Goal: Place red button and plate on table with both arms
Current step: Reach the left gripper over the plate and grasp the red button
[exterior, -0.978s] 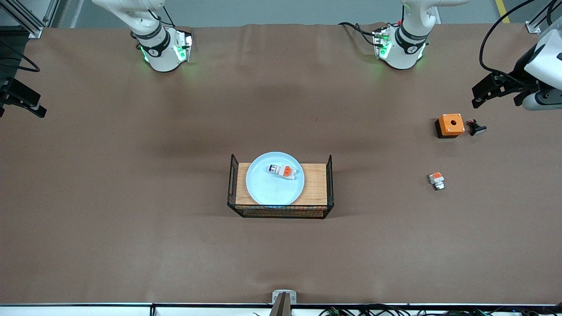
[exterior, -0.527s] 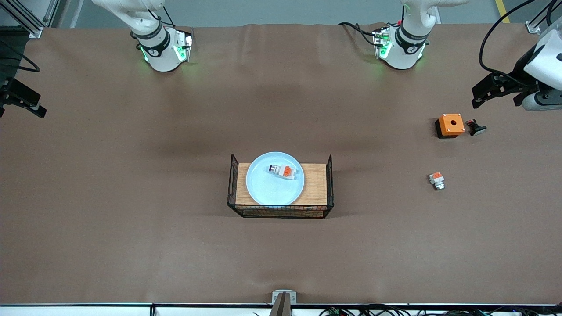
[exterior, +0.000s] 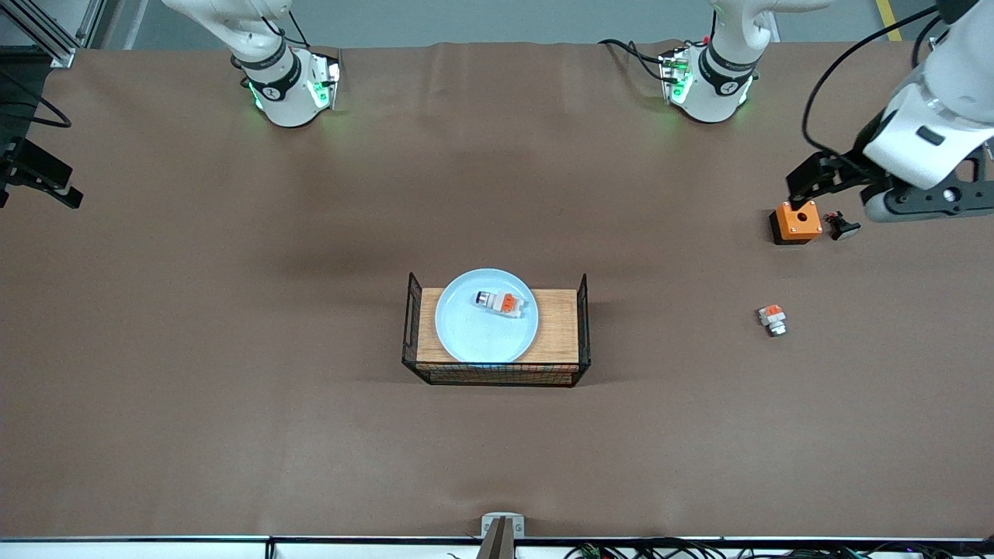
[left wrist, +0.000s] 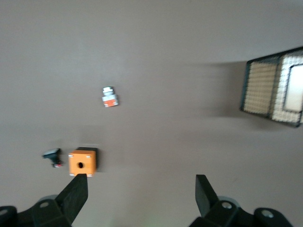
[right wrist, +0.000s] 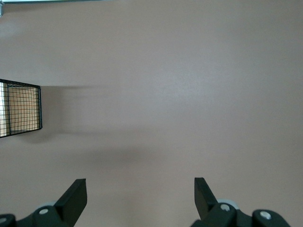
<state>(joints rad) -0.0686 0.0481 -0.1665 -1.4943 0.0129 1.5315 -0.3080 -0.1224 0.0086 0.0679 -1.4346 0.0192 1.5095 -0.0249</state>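
The pale blue plate lies on the wood-topped black wire crate in the middle of the brown table. The red button lies on the plate, white with an orange-red block and a silver end. My left gripper hangs open and empty over the orange box at the left arm's end of the table; it also shows in the left wrist view. My right gripper waits open and empty at the right arm's end, apart from everything; it also shows in the right wrist view.
An orange box with a hole and a small black part lie at the left arm's end. A stubby white-and-orange part lies nearer the front camera. The crate's wire end walls rise above the plate.
The left arm has swung in from the table's end toward the middle, and its gripper now hangs over the orange box. The right arm, plate and button have not moved.
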